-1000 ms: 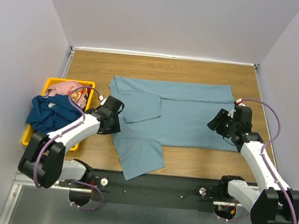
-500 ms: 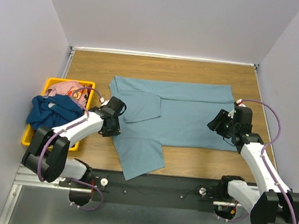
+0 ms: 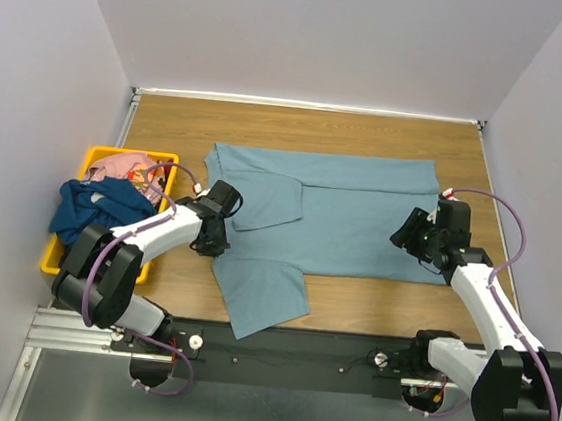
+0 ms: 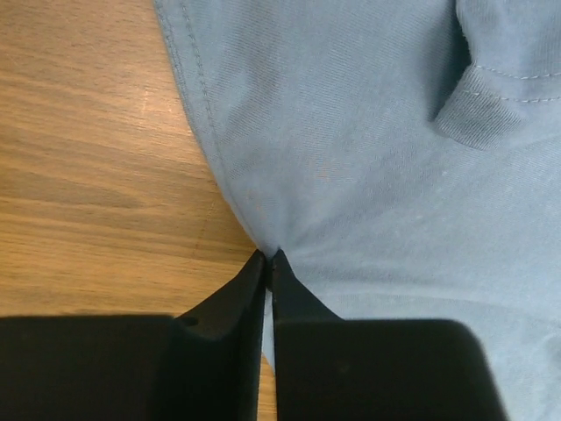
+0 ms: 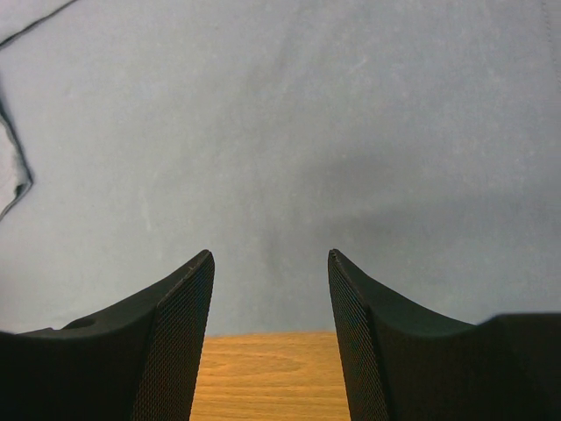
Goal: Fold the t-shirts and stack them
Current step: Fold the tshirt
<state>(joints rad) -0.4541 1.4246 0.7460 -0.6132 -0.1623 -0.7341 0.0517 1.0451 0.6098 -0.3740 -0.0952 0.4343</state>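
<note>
Currently: the blue-grey t-shirt [image 3: 351,218] lies flat on the table [image 3: 370,129], mid-fold. The navy t-shirt [image 3: 95,211] and the pink t-shirt [image 3: 125,166] wait in the yellow bin [image 3: 96,156].

Orientation: its long axis runs left to right across the table, shoulder end toward the left arm, hem toward the right. The far sleeve is folded in over the chest; the near sleeve splays toward the near edge.

Left gripper [image 4: 267,256]: jaws pressed together on the cloth's edge, at the notch where sleeve meets body. Right gripper [image 5: 270,256]: jaws apart, above the shirt's body, nothing between them.

Judgement on the step: the right should pinch the hem before any lift. Both arms should then carry the near side over evenly, keeping the edge taut so no crease forms.
</note>
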